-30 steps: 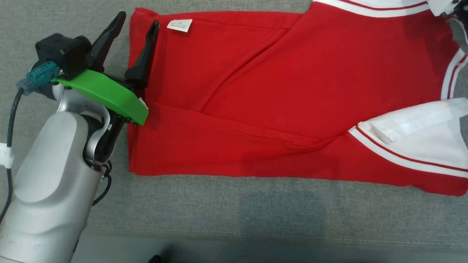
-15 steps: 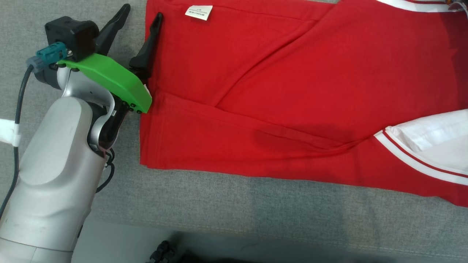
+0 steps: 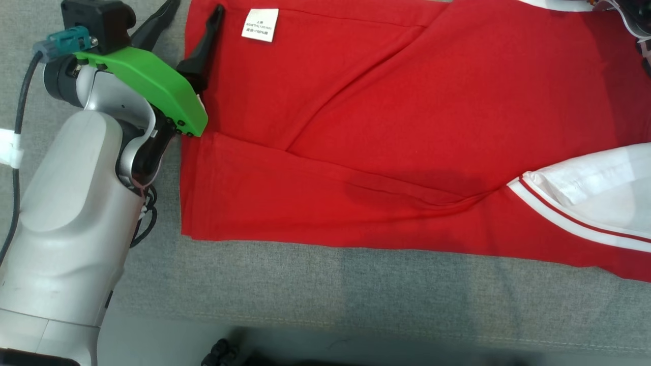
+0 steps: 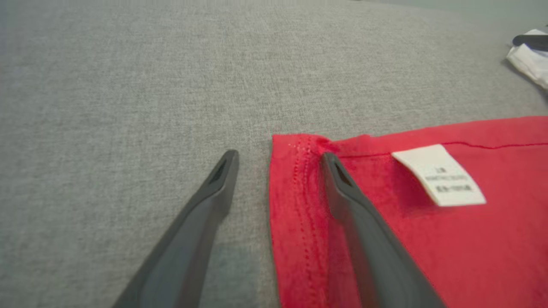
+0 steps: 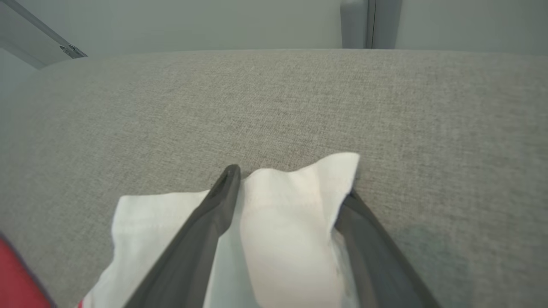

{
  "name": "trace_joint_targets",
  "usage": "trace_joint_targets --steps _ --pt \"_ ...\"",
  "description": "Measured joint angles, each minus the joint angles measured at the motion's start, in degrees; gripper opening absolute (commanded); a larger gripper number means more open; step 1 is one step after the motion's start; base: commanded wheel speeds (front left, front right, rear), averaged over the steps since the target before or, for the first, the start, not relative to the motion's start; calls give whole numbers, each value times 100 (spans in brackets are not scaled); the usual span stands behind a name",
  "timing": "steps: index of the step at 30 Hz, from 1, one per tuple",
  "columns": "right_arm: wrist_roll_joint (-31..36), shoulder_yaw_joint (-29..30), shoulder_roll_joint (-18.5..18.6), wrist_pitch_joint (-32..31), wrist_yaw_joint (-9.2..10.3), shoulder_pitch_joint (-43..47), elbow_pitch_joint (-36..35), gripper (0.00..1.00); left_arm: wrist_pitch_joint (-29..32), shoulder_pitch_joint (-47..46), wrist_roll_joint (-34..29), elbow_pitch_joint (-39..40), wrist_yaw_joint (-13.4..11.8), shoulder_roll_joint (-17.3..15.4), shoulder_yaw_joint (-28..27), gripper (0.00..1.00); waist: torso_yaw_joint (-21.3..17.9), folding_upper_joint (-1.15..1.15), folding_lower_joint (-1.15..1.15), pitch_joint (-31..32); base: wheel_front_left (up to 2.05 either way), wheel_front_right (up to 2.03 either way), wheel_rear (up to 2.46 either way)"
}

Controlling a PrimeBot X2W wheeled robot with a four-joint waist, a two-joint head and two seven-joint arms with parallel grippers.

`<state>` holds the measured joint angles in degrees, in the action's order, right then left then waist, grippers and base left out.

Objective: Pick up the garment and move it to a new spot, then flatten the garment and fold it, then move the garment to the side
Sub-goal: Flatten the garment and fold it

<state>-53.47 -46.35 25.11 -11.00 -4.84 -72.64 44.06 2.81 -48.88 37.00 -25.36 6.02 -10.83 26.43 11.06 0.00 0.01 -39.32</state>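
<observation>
Head view looks down on a red shirt (image 3: 386,132) that lies spread on a grey upholstered surface (image 3: 315,295), with a diagonal fold across its middle. The left gripper (image 3: 196,6) stands at the shirt's hem corner, and its jaws are wide apart and clamp nothing. In the left wrist view the hem edge of the shirt (image 4: 385,239) runs up between the jaws of the left gripper (image 4: 279,158). One finger (image 4: 201,222) is over the bare grey surface (image 4: 128,85) just outside the hem. The other finger (image 4: 364,239) lies over the red cloth just inside the stitched hem; I cannot tell if it presses on it. A white care label (image 4: 439,175) is sewn on the red cloth just beside this inner finger, on the side away from the gap; it shows also in the head view (image 3: 259,24). A green cover (image 3: 152,86) sits on the left wrist behind the jaws. In the right wrist view the right gripper (image 5: 291,184) has its jaws wide apart too, and a bunched white part of the shirt (image 5: 291,231) fills the gap between them and drapes over the tip of one finger. Beyond both fingertips there is the grey surface (image 5: 274,98). A white sleeve (image 3: 595,188) with a red-striped band lies at the opposite end of the shirt from the left jaws.
</observation>
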Motion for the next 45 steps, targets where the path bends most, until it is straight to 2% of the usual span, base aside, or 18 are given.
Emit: trace_joint_targets --steps 1,2,3,4,5,6,21,33,39,45 --pt "-2 -1 -3 -14 -20 -5 18 94 15 -41 14 -13 4 8 9 100 -9 0 0 -1 0 0 0" --pt "-4 -7 -11 -15 -21 -21 38 83 19 -73 14 -20 12 19 16 100 -17 0 0 -2 0 0 0" --pt "-4 -13 -12 -23 -23 -40 68 21 18 -88 15 -27 38 33 23 93 -24 0 0 -2 0 0 0" --pt "-4 -18 -9 -33 -46 -56 100 0 18 -96 22 -37 45 48 32 60 -30 0 0 0 0 0 0" --pt "-4 -21 -2 -51 -58 -65 135 0 18 -107 49 -49 47 59 43 33 -34 0 0 3 0 0 0" --pt "-5 -23 3 -68 -71 -65 165 0 16 -118 68 -65 48 63 54 0 -37 0 -1 6 0 0 0" --pt "-12 -76 -172 313 -169 -70 327 0 -314 -168 74 -341 63 67 136 0 -88 0 -1 216 0 0 0" --pt "-241 -2 -238 1059 -222 196 383 0 -858 -64 73 -555 108 -1 204 0 -178 0 -1 515 0 0 0" --pt "-374 -252 -552 1412 -222 643 -62 0 -1133 286 76 -704 110 -132 285 0 -264 0 -1 802 0 0 0" --pt "-603 -520 -521 1686 -222 1111 -463 0 -1298 616 170 -839 110 -153 377 0 -372 0 -1 1155 0 0 0"
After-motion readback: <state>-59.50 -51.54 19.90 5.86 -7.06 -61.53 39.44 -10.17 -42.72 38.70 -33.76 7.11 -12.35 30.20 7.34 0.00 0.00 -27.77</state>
